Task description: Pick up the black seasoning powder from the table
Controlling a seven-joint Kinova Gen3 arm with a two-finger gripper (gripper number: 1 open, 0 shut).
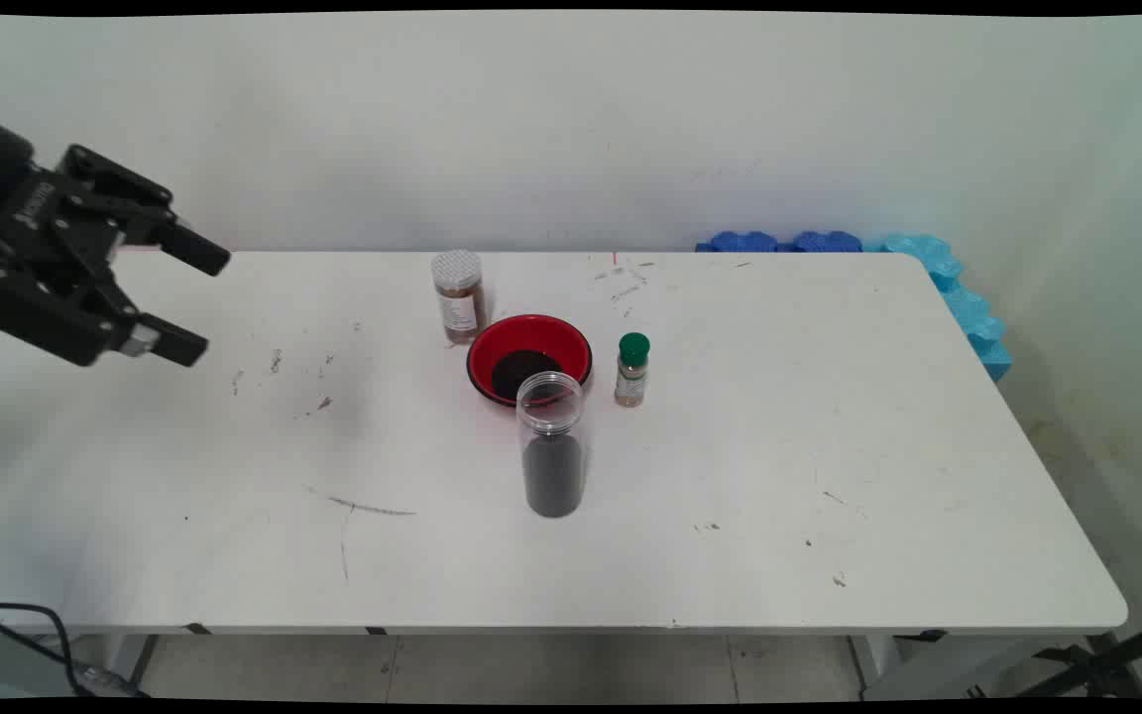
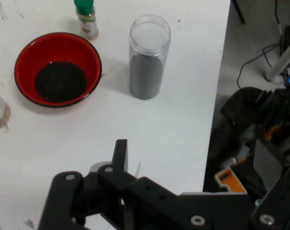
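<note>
My black gripper (image 1: 194, 300) hangs above the table's left side, open, with nothing between its fingers. It is well to the left of everything on the table. Nearest to it is a spice jar (image 1: 457, 296) with a white lid and brown contents. Beside that stands a red bowl (image 1: 576, 349) holding a dark heap. A clear, lidless jar (image 1: 552, 461), half full of dark powder, stands upright just in front of the bowl. In the hand view, one finger (image 2: 121, 153) rises at the bottom, with the bowl (image 2: 91, 55) and the clear jar (image 2: 147, 67) beyond it.
A small green-capped bottle (image 1: 632, 370) stands right of the bowl, also seen in the hand view (image 2: 86, 19). Blue foam pieces (image 1: 938, 273) line the table's back right corner. The table's near edge (image 2: 216, 120) drops to a floor with cables and gear.
</note>
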